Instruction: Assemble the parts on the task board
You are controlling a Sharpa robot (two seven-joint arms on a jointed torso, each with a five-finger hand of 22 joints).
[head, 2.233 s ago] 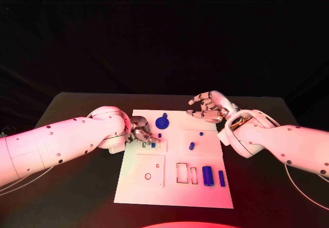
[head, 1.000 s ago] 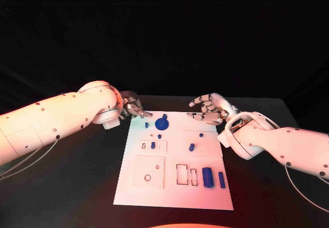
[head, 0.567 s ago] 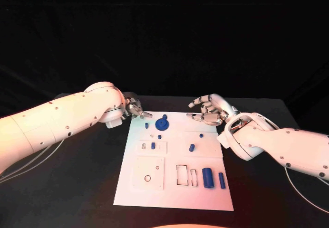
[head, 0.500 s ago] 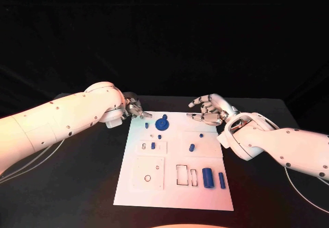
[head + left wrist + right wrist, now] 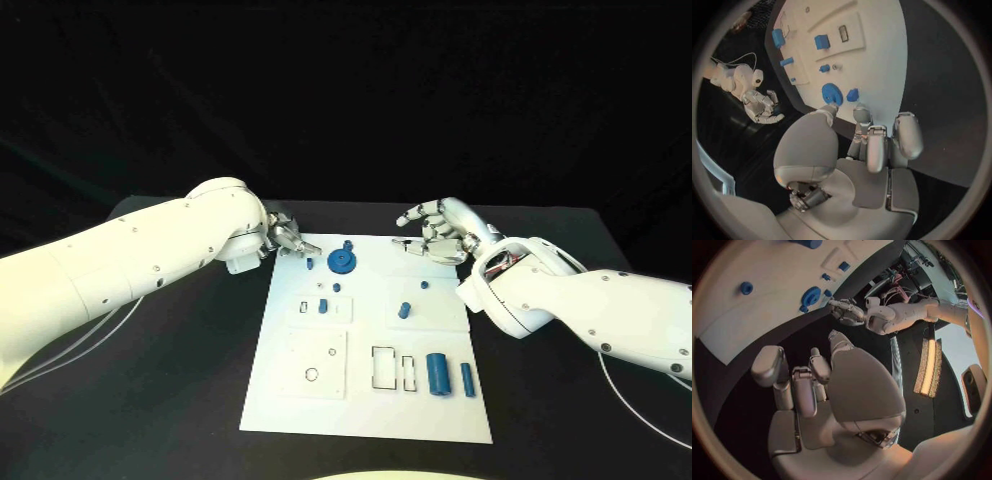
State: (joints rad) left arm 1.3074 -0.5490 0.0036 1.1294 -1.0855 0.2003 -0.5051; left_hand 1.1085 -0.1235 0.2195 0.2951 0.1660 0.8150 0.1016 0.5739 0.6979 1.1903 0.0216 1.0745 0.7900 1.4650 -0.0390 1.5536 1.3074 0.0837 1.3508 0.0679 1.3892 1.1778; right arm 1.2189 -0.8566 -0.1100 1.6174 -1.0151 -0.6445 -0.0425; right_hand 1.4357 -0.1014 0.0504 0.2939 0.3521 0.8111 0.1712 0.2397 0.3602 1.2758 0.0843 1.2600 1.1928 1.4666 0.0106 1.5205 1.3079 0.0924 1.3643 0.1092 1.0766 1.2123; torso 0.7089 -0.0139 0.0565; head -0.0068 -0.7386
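Left hand is coming down over the task board's upper-left corner, fingers curled in, holding nothing; it is reaching for a small blue part by the blue disc, not yet picked up. Board sits centre frame, white, blue pieces scattered, two cylinders lower right. Right hand, upper right of centre, hovers loosely spread, empty.

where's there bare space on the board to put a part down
Free: the near strip of the task board, below the two upright blue cylinders. Crowded: the far end, where the blue gear sits between the left hand and right hand.
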